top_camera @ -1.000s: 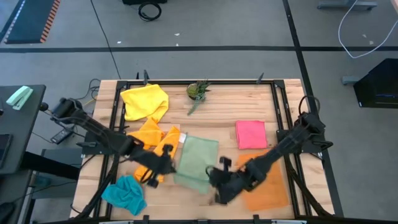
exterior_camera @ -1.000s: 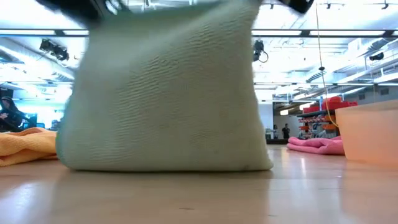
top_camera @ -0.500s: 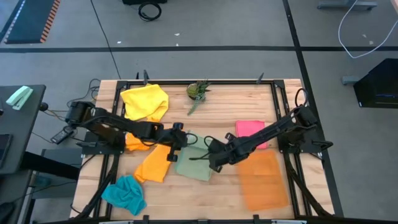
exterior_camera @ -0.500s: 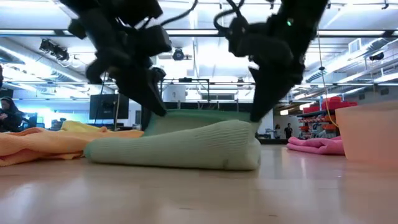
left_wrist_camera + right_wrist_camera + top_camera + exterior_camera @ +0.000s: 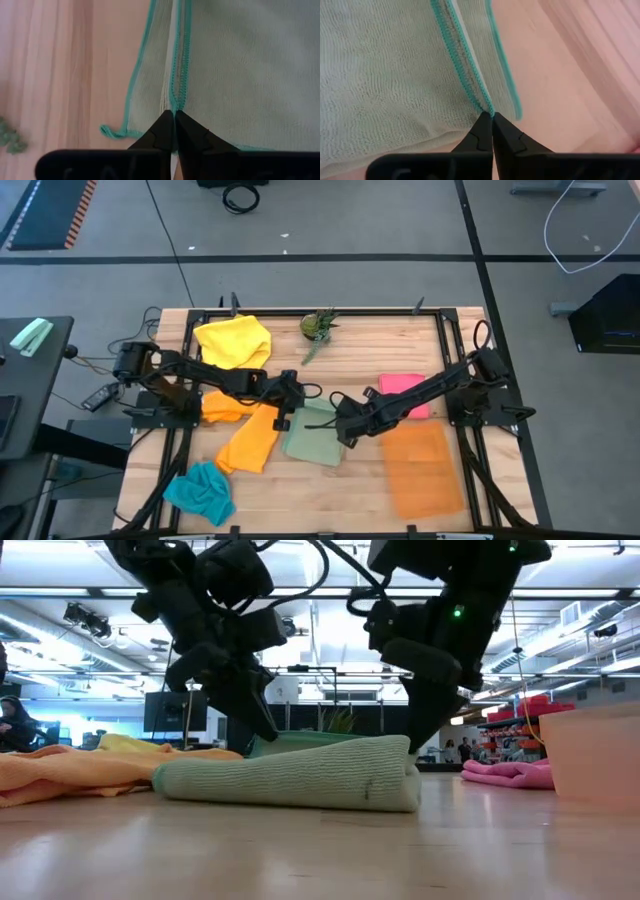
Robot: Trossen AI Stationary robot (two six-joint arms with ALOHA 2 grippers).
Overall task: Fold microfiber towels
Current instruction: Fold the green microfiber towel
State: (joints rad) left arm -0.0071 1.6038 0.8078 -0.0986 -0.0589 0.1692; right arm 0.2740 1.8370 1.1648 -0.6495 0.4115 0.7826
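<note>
Wooden worktop (image 5: 350,365): left claw (image 5: 284,413) and right claw (image 5: 347,430) each pinch the folded pale green towel (image 5: 312,437) edge.

No legible text, label, brand, number or sign appears in any view, neither on the table, the towels, the arms nor the room beyond.

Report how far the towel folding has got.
Done: the pink towel lies folded flat near the right arm.
In hand: the pale green towel is folded over once; the left gripper and right gripper are each shut on a corner of its teal-stitched edge.
Left: the yellow towel, orange towel and teal towel lie crumpled and unfolded.
</note>
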